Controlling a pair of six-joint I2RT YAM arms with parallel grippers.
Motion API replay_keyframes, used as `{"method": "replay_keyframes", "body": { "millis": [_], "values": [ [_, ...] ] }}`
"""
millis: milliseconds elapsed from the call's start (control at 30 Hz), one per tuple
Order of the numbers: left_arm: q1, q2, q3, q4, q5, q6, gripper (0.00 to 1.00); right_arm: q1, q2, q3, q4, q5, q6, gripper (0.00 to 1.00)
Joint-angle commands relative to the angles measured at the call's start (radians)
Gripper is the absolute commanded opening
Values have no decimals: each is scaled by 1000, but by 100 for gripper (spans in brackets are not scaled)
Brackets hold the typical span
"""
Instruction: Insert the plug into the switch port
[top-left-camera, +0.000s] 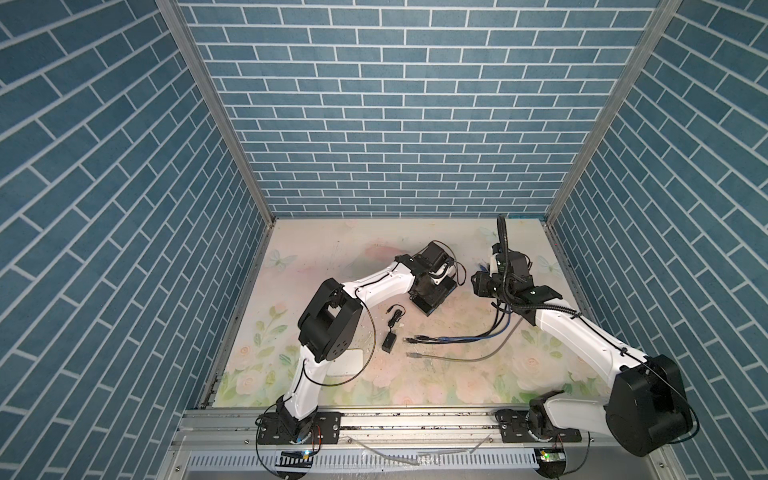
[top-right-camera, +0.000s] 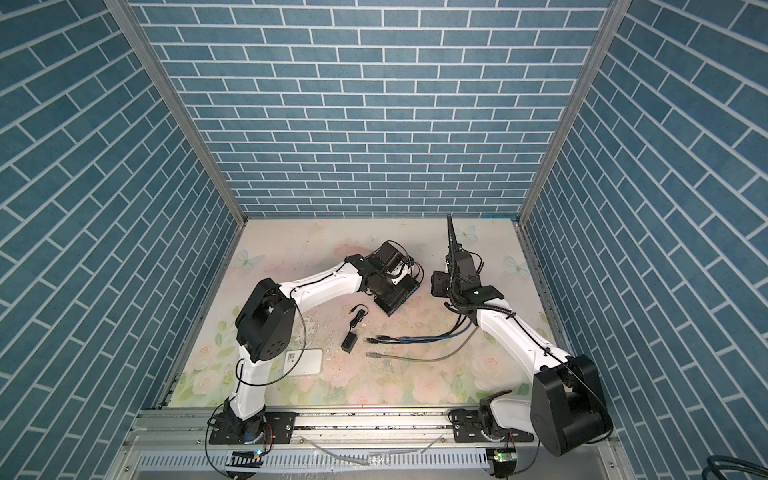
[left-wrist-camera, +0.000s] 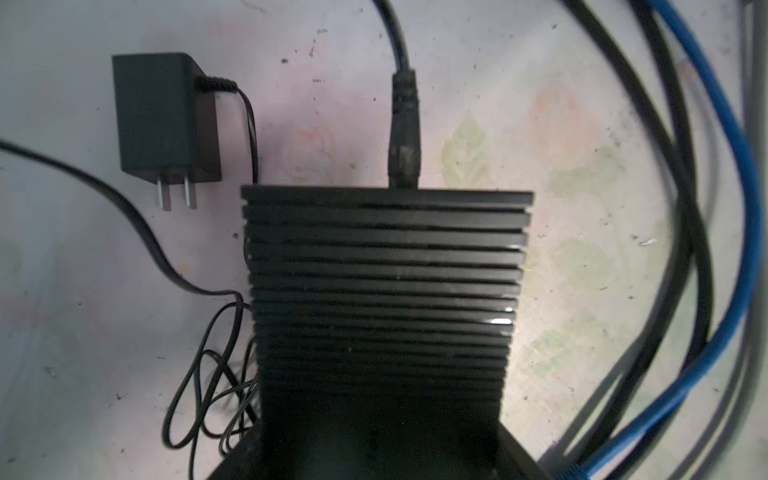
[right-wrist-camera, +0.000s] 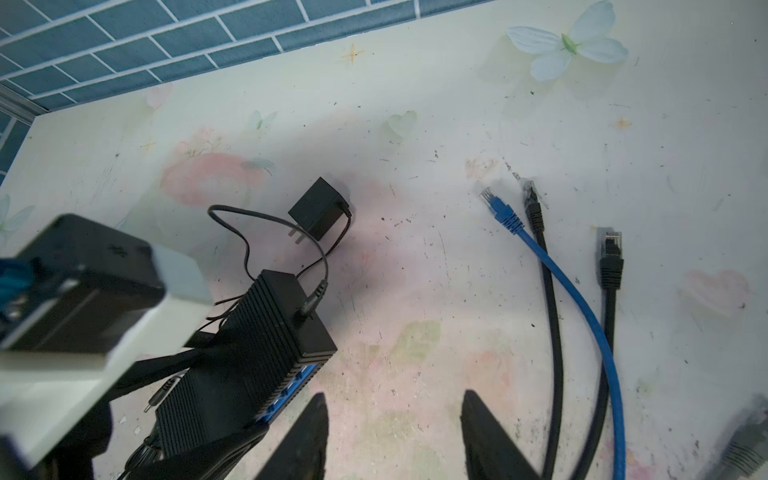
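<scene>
In both top views the left arm (top-left-camera: 386, 286) and right arm (top-left-camera: 582, 336) are wearing glossy white link shells between boxy black joint housings (top-left-camera: 328, 320), and each is sitting on a black base plate (top-left-camera: 332, 424) dotted with screws. A thin black cable (top-left-camera: 375, 332) is looping beside the left arm, while a corrugated black conduit (top-left-camera: 503, 245) is trailing along the right. The right gripper (right-wrist-camera: 392, 432) is showing two matte black, tapering fingers (right-wrist-camera: 307, 436).
</scene>
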Motion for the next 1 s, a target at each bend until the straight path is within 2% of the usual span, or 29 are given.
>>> {"method": "replay_keyframes", "body": {
  "millis": [0,333,500,600,700,833,967],
  "values": [
    [-10,25,13,-55,-59,25,18,-5,-46,-46,89,16,-14,52],
    [-4,73,8,-92,-199,69,24,-5,-21,-50,134,-77,-87,53],
    [27,82,9,-102,-233,100,26,-4,14,-65,164,-157,-142,53],
    [53,77,7,-98,-243,109,30,-3,30,-82,185,-201,-190,53],
    [68,65,5,-87,-241,119,43,-2,42,-89,185,-262,-254,53],
    [68,30,-27,-44,-224,125,66,0,35,-101,187,-314,-333,53],
    [67,-6,-56,-6,-194,122,81,7,-5,-144,230,-355,-444,53]
  ]
}}
